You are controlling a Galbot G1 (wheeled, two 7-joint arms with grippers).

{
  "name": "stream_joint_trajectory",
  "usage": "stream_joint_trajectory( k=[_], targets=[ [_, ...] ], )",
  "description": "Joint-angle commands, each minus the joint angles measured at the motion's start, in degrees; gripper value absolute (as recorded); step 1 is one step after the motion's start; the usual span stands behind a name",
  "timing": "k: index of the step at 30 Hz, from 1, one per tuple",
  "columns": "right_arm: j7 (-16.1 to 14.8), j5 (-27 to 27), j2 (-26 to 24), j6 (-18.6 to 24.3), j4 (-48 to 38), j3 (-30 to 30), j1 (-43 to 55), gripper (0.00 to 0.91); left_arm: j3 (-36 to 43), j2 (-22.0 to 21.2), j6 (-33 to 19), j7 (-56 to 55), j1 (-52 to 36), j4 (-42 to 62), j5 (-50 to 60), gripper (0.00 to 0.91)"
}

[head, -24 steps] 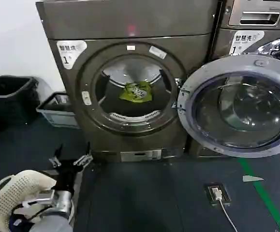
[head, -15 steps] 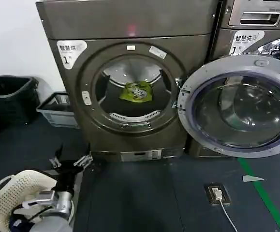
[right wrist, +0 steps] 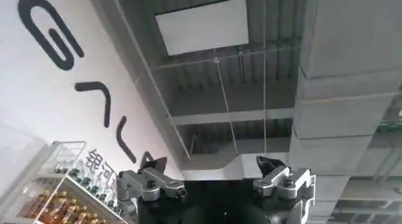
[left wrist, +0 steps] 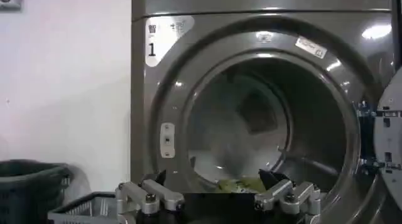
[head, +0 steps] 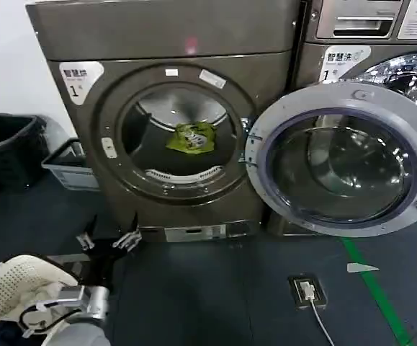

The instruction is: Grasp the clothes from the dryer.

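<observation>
The clothes point(head: 191, 137) are lying crumpled toward the back of the drum of the dryer point(head: 168, 108), a small yellow-green bundle with white and dark print, sitting well inside the round opening and much smaller than it; in the left wrist view just a sliver of the same fabric point(left wrist: 242, 183) is peeking up between the fingers at the drum's lower edge. The door point(head: 341, 160) is hanging wide open to the right, so the opening is standing unobstructed. The left hand point(head: 109, 240) is hovering low in front of the machine, below and to the left of the porthole, well apart from the garment, its fingers spread with nothing between them. The right hand point(right wrist: 217, 180) is pointing up at a ceiling and a lettered wall, its fingers also spread and empty, so that arm is looking parked. The garment is looking light, limp and soft: it is likely going to fold and sag wherever it is pinched, and there is little risk of damaging it. A raised fold near the middle of the heap is seeming the best place to pinch, closing deep enough to gather several layers, since a thin edge may be slipping out as the arm is drawing back over the drum's lip
</observation>
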Motion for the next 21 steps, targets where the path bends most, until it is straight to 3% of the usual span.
stream_joint_trajectory(
  k=[1,21],
  targets=[
    [-0.05,0.03,0.02,0.0,0.06,-0.11,0.14,0.907,-0.08,0.13,-0.07,0.1,-0.03,-0.01,0.05,0.907],
    [-0.25,0.49,0.38,0.88,0.43,-0.81,0.42,0.907,-0.09,0.48,0.12,0.15,-0.05,-0.32,-0.06,0.907]
  ],
)
